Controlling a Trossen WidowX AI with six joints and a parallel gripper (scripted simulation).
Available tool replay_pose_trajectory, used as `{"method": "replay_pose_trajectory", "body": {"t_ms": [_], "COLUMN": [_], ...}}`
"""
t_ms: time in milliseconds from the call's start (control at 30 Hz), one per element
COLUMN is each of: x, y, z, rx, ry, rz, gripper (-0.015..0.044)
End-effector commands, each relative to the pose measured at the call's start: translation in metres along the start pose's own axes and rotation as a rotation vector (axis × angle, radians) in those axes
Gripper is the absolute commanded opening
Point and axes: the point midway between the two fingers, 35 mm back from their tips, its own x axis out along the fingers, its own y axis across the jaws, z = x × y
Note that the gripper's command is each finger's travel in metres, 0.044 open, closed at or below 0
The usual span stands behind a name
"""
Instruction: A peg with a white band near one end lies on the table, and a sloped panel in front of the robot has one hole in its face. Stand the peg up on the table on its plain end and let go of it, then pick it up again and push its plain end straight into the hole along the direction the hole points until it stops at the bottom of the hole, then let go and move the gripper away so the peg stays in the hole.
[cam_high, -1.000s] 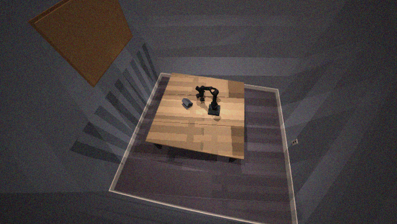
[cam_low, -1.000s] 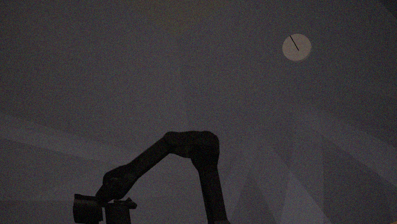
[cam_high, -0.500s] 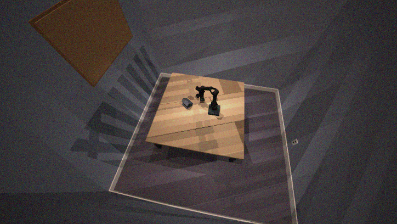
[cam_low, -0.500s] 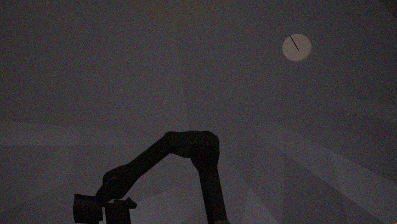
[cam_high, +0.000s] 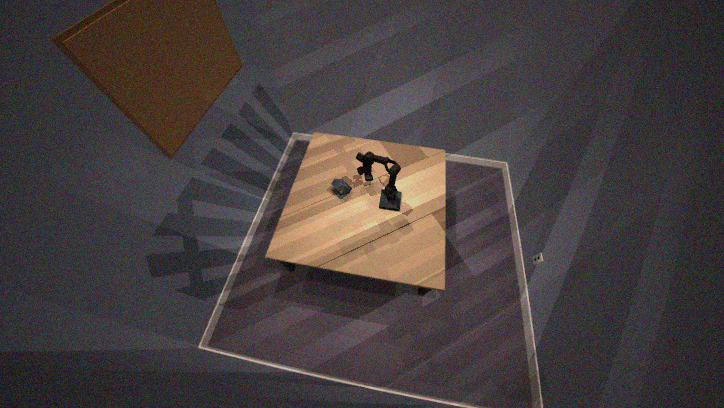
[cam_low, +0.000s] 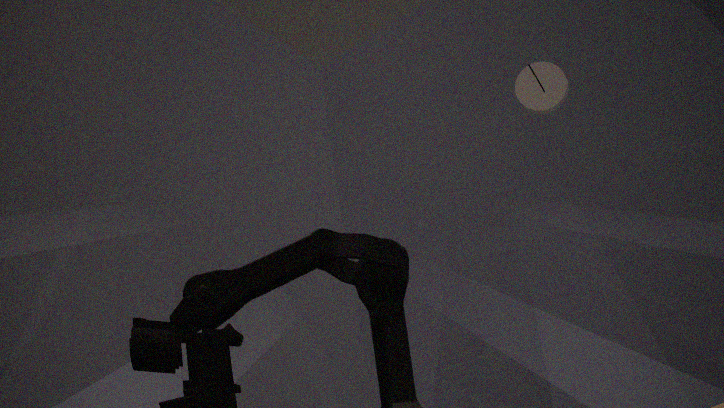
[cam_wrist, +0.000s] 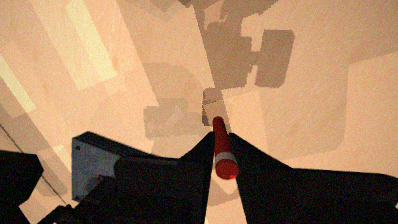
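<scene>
My gripper (cam_wrist: 221, 136) (cam_high: 368, 178) is shut on the red peg (cam_wrist: 221, 145). It points down, over the table (cam_high: 334, 238). In the wrist view the peg stands roughly along the fingers' direction, with its white-banded end toward the camera and its plain end away, toward the table. I cannot tell whether the plain end touches the table. The sloped panel (cam_high: 340, 188) is a small dark grey-blue block left of the gripper in the top view; its hole cannot be made out. The exterior view shows the arm, but not the fingertips.
The robot's base (cam_high: 390, 200) stands right of the panel on the table. A grey-blue plate (cam_wrist: 92, 165) with dark parts shows behind the left finger in the wrist view; I cannot tell for certain what it is. Patchy shadows lie across the table.
</scene>
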Motion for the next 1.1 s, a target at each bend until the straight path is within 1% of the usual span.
{"method": "replay_pose_trajectory", "body": {"t_ms": [0,167,367,1067], "x": [-0.016,-0.032,-0.033,-0.037], "y": [-0.001,0.001,0.001,-0.003], "z": [0.001,0.000,0.003,0.034], "rx": [-0.003,-0.002,0.019,0.195], "ry": [-0.003,-0.002,-0.020,-0.163], "rz": [-0.007,-0.007,0.009,0.160], "gripper": [0.0000,0.0000,0.0000,0.0000]}}
